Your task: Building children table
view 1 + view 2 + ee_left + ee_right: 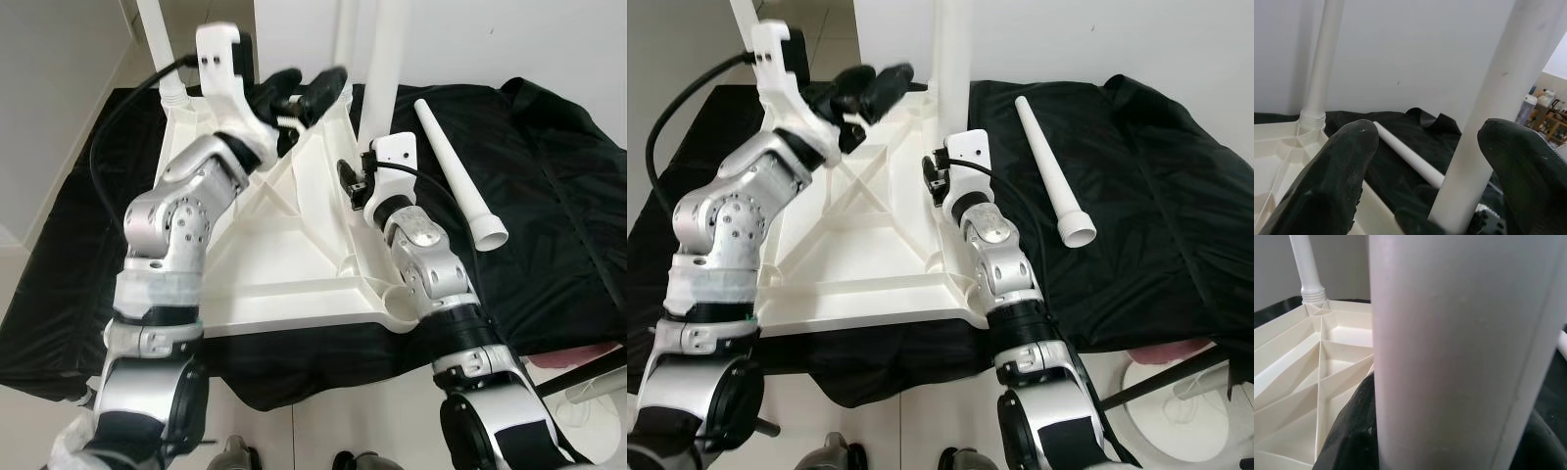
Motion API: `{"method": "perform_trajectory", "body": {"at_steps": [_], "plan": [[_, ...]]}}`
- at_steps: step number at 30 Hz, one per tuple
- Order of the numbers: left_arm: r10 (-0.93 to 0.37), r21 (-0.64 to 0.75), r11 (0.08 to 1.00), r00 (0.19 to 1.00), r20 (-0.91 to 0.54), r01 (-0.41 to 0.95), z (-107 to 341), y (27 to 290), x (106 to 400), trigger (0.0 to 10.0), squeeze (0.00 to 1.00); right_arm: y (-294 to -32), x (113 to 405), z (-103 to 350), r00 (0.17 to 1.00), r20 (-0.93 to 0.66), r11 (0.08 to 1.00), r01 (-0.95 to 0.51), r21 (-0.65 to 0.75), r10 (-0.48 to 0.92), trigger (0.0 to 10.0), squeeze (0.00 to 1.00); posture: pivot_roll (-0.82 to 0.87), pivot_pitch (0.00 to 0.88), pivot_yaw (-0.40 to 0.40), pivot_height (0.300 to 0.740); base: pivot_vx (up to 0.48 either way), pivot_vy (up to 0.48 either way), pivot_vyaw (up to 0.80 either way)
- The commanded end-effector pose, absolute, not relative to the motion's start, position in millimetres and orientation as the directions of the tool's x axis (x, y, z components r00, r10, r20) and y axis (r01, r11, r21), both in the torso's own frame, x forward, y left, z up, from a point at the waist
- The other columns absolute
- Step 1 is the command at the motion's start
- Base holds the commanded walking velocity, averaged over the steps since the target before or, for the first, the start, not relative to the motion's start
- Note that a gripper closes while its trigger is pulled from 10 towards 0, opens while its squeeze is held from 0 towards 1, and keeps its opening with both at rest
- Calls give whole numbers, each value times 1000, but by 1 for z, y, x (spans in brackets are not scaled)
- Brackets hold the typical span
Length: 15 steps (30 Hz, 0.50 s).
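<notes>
1. A black cloth [549, 196] covers a table; on it lies the upside-down white tabletop [294, 264].
2. Right claw [355, 183] clamps an upright leg [380, 78] — a skewed push could cross-thread it.
3. Left claw [299, 90] hovers, fingers apart.
4. Loose leg [458, 173] lies beside; the socket is hidden.

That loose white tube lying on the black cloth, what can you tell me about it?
The loose leg is a long, smooth white tube that looks like plastic, narrow at its far end and widening to a flared, open collar at the near end. It lies flat on the black cloth, slanting away from the robot, to the right of the upturned white tabletop. Only the cloth touches it; it lies apart from both grippers and is not yet fitted to the tabletop.
</notes>
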State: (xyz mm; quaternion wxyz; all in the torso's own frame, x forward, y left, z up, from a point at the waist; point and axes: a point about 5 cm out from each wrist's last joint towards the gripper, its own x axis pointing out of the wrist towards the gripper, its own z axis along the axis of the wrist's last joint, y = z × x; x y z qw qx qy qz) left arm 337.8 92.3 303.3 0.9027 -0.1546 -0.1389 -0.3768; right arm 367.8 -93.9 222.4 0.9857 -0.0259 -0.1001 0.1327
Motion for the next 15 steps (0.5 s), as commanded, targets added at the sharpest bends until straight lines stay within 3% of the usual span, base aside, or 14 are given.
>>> {"method": "perform_trajectory", "body": {"at_steps": [1, 7, 10, 15], "plan": [[-655, -144, 670, 671, 346, 728, 299, 91, 334, 10000, 0, -97, 365, 227, 943, 219, 968, -245, -51, 250, 10000, 0, -3, 104, -24, 740, 0, 0, 0], [-663, -110, 694, 692, 286, 711, 282, 92, 331, 10000, 0, -105, 359, 229, 940, 258, 973, -229, -13, 224, 10000, 0, -14, 108, -32, 740, 0, 0, 0], [-687, 24, 717, 702, 188, 696, 253, 87, 321, 10000, 0, -118, 347, 222, 944, 273, 979, -202, 42, 183, 10000, 0, -14, 110, -36, 740, 0, 0, 0], [-724, 70, 687, 674, 146, 723, 239, 81, 310, 10000, 0, -123, 338, 217, 945, 276, 980, -193, 46, 173, 10000, 0, -12, 111, -38, 740, 0, 0, 0]]}}
